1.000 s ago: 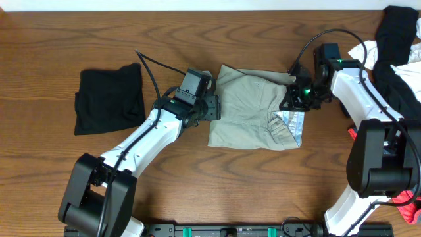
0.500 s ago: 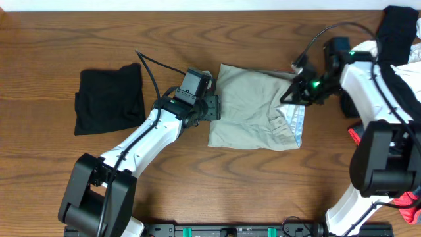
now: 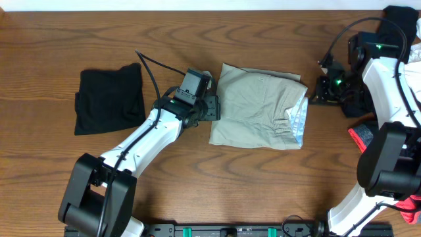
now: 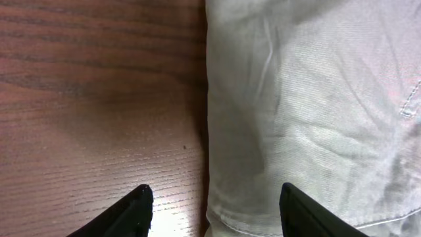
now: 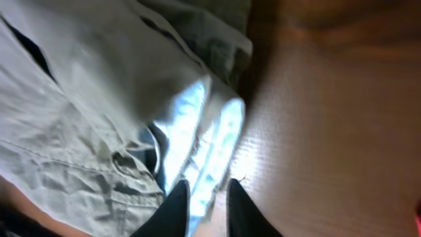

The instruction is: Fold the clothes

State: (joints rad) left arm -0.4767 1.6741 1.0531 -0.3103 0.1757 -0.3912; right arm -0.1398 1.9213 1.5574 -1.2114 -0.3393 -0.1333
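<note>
The khaki-green shorts (image 3: 256, 108) lie folded in the middle of the table, with the pale blue waistband lining (image 3: 299, 122) showing at their right edge. My left gripper (image 3: 212, 108) stands open at the shorts' left edge. In the left wrist view that edge (image 4: 217, 164) runs between the fingertips (image 4: 141, 209), and nothing is gripped. My right gripper (image 3: 320, 92) hovers just right of the shorts, apart from them. Its jaws are slightly open and empty, with the lining (image 5: 197, 125) seen beyond the fingertips (image 5: 176, 207).
A folded black garment (image 3: 108, 99) lies at the left. At the far right is a heap of black (image 3: 398, 33) and white (image 3: 368, 52) garments, with something coral-red (image 3: 362, 137) beside the right arm. Bare wood surrounds the shorts.
My right gripper let go of the shorts' right corner, opened a little and drew away to the right. The corner now lies flat. The left arm has not moved.
</note>
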